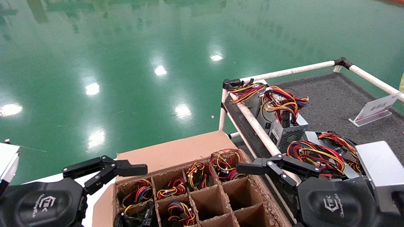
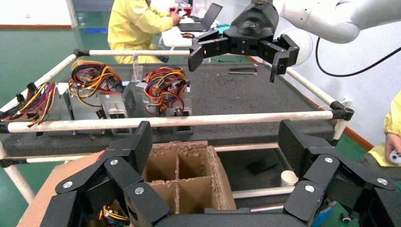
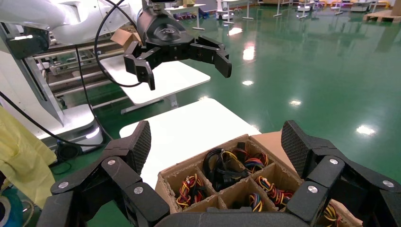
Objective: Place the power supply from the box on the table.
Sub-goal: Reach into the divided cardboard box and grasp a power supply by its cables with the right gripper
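The box [image 1: 170, 154] stands low in the middle of the head view. Several of its cells hold power supplies, showing as coils of red, yellow and black wires [image 1: 225, 164] [image 3: 227, 163]. To its right lies the dark grey table [image 1: 331, 94] with white rails, where three power supplies [image 1: 284, 126] rest. My left gripper [image 1: 107, 171] [image 2: 215, 142] hangs open and empty over the box's left edge. My right gripper [image 1: 274, 168] [image 3: 215, 142] hangs open and empty over the box's right edge, beside the table rail.
The box's near right cells [image 1: 210, 201] hold nothing. A white sign holder [image 1: 374, 110] stands at the table's far right. A white tabletop [image 3: 189, 127] lies left of the box. A person in yellow [image 2: 137, 23] sits beyond the table. Glossy green floor surrounds everything.
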You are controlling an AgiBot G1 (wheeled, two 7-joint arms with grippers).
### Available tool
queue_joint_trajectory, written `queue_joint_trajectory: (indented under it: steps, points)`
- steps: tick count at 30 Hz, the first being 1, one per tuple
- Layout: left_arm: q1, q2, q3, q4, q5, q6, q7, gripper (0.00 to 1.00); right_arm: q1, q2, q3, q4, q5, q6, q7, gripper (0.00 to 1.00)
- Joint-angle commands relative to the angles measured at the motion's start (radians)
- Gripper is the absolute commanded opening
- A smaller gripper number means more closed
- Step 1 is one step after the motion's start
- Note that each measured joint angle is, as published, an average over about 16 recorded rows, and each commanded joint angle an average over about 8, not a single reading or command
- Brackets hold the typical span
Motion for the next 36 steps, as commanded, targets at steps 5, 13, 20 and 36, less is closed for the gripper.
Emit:
queue_joint_trajectory:
  steps: [5,13,20,36]
  points:
    - [0.0,0.0,0.0,0.0,0.0,0.0,0.0,0.0,0.0,0.0,0.0,0.0,0.0,0.0,0.0,1.0]
    - [0.0,0.0,0.0,0.0,0.0,0.0,0.0,0.0,0.0,0.0,0.0,0.0,0.0,0.0,0.0,1.0]
    - [0.0,0.0,0.0,0.0,0.0,0.0,0.0,0.0,0.0,0.0,0.0,0.0,0.0,0.0,0.0,1.0]
    - [0.0,0.0,0.0,0.0,0.0,0.0,0.0,0.0,0.0,0.0,0.0,0.0,0.0,0.0,0.0,1.0]
